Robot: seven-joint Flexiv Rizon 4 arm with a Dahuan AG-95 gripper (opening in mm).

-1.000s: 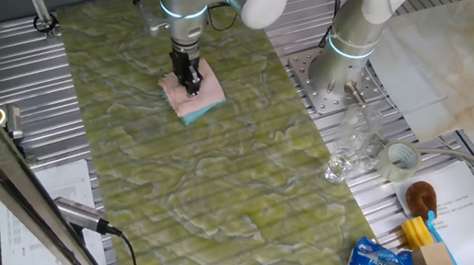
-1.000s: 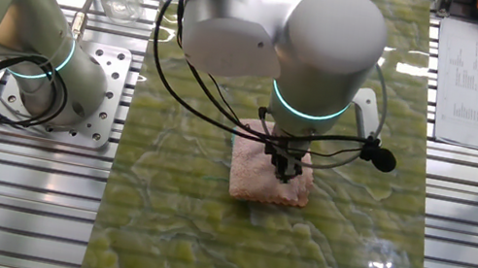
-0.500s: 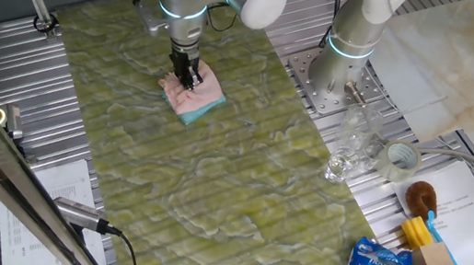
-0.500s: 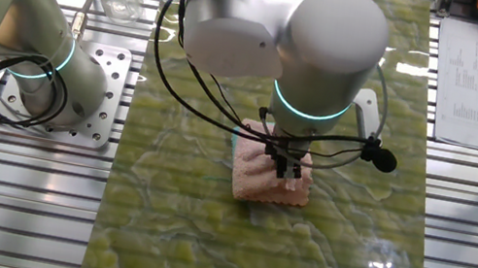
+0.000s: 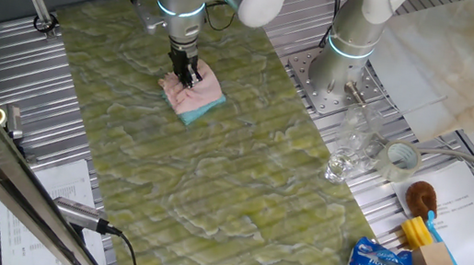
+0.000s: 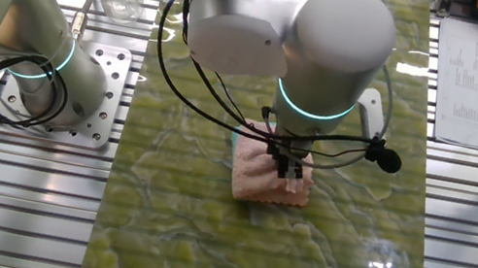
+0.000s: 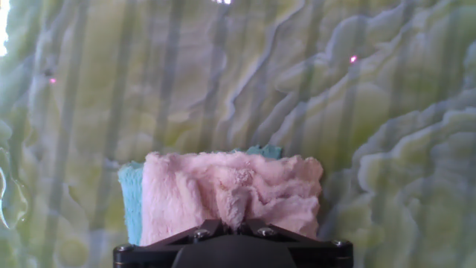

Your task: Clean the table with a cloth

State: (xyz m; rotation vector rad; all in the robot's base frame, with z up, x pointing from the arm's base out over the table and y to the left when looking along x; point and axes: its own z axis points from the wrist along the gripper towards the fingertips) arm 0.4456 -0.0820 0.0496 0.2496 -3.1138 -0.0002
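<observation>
My tool [image 6: 288, 169] was pinched shut on a raised fold of the pink and teal cloth [image 5: 192, 96], which bunched up directly beneath my fingers and lay pressed flat on the green marbled bench [image 5: 210, 194] all around. I judged the grasp done and the wiping step just opening. Next I needed to keep downward pressure and drag the cloth outward across the bare bench ahead of me.
</observation>
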